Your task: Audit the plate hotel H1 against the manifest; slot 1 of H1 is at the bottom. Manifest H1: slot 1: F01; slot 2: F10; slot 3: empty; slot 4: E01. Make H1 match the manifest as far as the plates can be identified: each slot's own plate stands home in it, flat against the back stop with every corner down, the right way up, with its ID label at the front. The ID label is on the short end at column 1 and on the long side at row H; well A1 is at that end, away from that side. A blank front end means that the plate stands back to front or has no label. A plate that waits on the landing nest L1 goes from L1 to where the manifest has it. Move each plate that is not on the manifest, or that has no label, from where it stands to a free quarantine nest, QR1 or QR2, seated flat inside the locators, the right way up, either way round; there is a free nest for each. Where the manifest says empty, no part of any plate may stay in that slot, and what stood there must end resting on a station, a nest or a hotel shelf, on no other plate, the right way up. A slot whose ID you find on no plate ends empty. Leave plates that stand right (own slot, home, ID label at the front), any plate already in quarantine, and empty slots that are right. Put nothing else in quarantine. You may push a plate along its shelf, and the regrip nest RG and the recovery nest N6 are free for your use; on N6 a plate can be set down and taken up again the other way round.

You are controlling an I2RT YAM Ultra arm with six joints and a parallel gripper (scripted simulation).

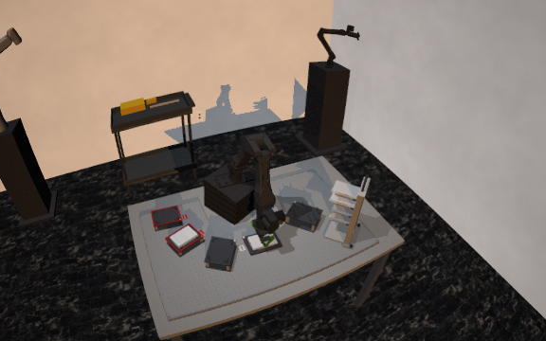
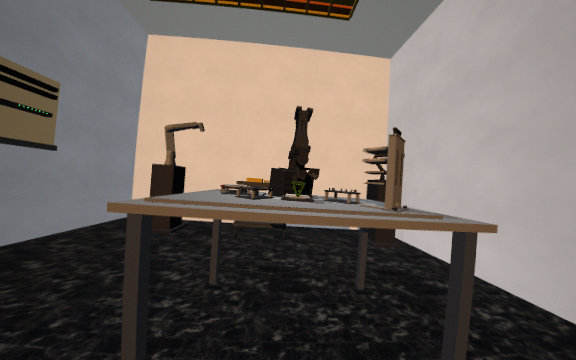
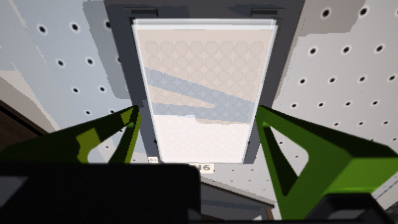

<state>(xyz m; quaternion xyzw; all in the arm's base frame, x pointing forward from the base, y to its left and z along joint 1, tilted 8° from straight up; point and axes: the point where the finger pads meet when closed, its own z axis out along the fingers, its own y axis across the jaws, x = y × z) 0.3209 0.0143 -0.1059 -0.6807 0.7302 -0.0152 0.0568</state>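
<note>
A white well plate (image 3: 202, 92) lies flat on the dark recovery nest N6 (image 1: 263, 249). My gripper (image 3: 198, 111) is open, low over the plate's middle, with one green finger on each long side and a gap to the plate on both. The same gripper shows in the table view (image 1: 264, 235) and in the low side view (image 2: 298, 189). The plate hotel H1 (image 1: 347, 211) stands at the table's right; which shelves hold plates I cannot tell. A second white plate (image 1: 184, 237) sits in a red-framed quarantine nest; the other red-framed nest (image 1: 166, 216) looks dark and bare.
A dark nest (image 1: 220, 252) stands left of N6 and another (image 1: 304, 215) between N6 and the hotel. The arm's dark base block (image 1: 229, 195) is behind N6. The N6 tag (image 3: 204, 168) lies at the nest's near end.
</note>
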